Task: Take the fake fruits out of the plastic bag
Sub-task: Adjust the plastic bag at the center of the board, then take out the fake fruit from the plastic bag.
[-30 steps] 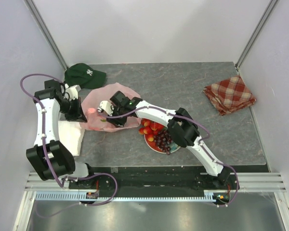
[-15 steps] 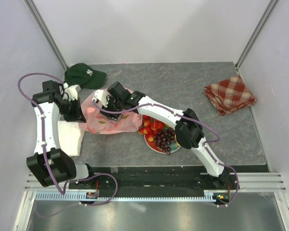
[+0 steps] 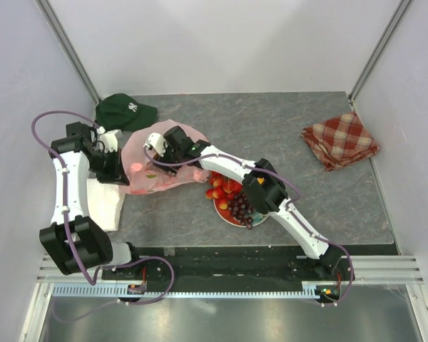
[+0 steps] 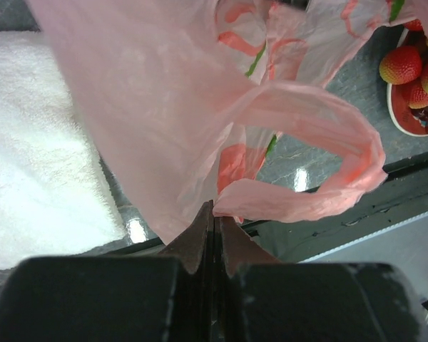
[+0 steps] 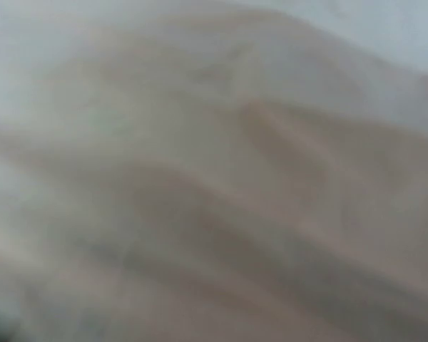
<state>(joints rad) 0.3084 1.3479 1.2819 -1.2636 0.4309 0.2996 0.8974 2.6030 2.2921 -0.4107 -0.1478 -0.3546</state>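
A white towel point(image 3: 103, 201) lies at the left of the grey table point(image 3: 285, 121), with a green cap point(image 3: 125, 112) behind it. Over the towel, the left gripper point(image 4: 212, 214) is pinched tight on a fold of the pink bag point(image 3: 144, 178), and one handle loop point(image 4: 342, 153) droops free beside the grip. The right gripper point(image 3: 157, 148) is pressed into the top of the bag. Its camera shows only blurred film, so I cannot tell how wide it stands. Right of the bag, strawberries point(image 3: 217, 189) and grapes point(image 3: 242, 206) lie on a red plate point(image 4: 403, 121). A checked cloth point(image 3: 340, 139) lies far right
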